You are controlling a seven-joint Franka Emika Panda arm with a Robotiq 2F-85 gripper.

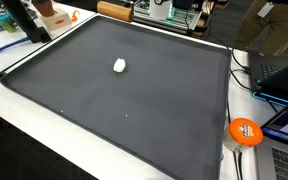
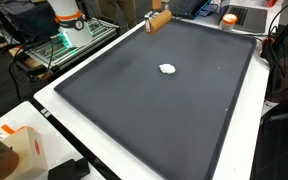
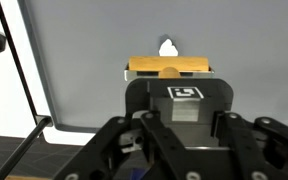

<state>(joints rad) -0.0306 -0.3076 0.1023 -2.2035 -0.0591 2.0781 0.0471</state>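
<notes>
So the wooden roller (image 3: 170,67) is clamped in my gripper (image 3: 184,135), held in the air well above the dark mat (image 2: 174,110); you can see the roller (image 2: 159,21) in an exterior view too. A small white lump (image 1: 120,65) lies mid-mat, well apart, with loads of open mat around it. Orange-lidded jar (image 1: 245,131) sits off the mat edge. I can't read any writing, just a square black-and-white marker (image 3: 185,92) on the gripper.

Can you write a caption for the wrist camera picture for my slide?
Gripper holding a wooden roller, with a small white object beyond on the dark mat.
</notes>
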